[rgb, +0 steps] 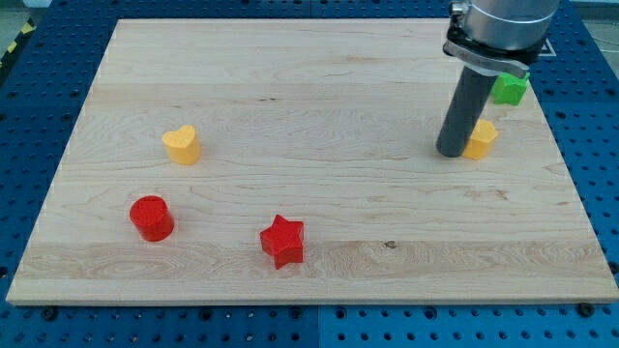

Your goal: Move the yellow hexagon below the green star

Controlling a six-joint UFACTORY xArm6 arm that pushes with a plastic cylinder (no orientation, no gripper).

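Two blocks by my tip [451, 153] — yellow hexagon [481, 139] touching its right, facing unclear | green star [509, 88] just above, half hidden | no fingers — plain rod.

A yellow heart [181, 145], a red cylinder [152, 217] and a red star [282, 241] sit apart on the wooden board [309, 106].

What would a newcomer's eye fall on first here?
Most striking is the dark rod at the view's upper right, my tip planted right against the left side of the yellow hexagon, with the green block just above it, partly hidden by the arm. Next, the red star and red cylinder at lower left, below a yellow heart.
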